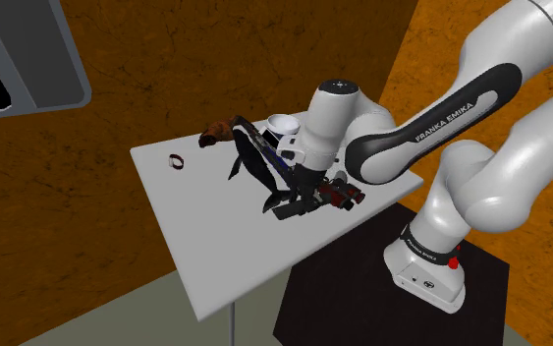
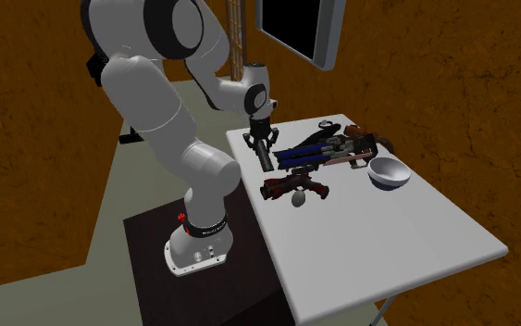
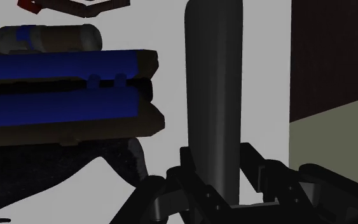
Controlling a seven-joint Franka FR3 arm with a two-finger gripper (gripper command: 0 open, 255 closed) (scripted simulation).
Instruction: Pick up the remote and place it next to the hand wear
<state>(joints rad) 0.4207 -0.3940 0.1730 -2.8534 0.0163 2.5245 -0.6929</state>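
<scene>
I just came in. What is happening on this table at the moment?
A white robot arm holds its black pincer low over the white table, at one end of a long dark grey remote. It has the remote between its fingers. The brown glove, where the remote should go, lies at the table's far side in the shoulder view, near a white bowl. A blue and brown object lies beside the remote.

Dark grey remote (image 3: pixel 212 95), white table (image 1: pixel 195 231).
</scene>
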